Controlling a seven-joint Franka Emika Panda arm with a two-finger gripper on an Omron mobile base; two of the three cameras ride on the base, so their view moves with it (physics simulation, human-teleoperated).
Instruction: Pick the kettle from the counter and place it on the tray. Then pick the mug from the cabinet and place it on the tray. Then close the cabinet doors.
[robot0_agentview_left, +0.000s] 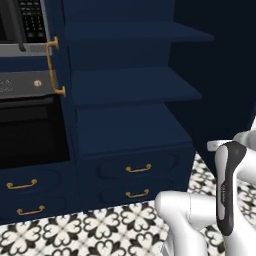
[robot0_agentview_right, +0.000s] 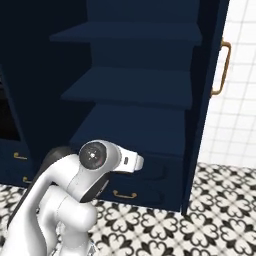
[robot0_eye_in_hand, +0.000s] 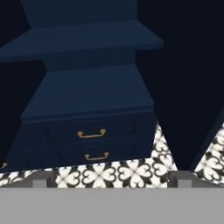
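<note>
The navy cabinet (robot0_agentview_left: 130, 85) stands open in front of me, and the shelves (robot0_agentview_right: 135, 85) that I can see are bare. Its left door (robot0_agentview_left: 65, 115) is swung out, brass handle (robot0_agentview_left: 52, 67) facing the oven. The right door (robot0_agentview_right: 209, 110) also stands open, its handle (robot0_agentview_right: 222, 67) toward the wall. My gripper (robot0_eye_in_hand: 111, 179) is open with nothing between its wide-set tips, and it looks at the lower shelves and drawers. My white arm (robot0_agentview_right: 90, 175) is folded low in front of the cabinet. The kettle, mug, tray and counter are out of view.
Two drawers with brass pulls (robot0_agentview_left: 138, 169) sit under the shelves. A black oven (robot0_agentview_left: 30, 130) and a microwave (robot0_agentview_left: 25, 25) stand left of the cabinet. A white tiled wall (robot0_agentview_right: 240, 100) lies to the right. The floor (robot0_agentview_left: 100, 230) is patterned tile.
</note>
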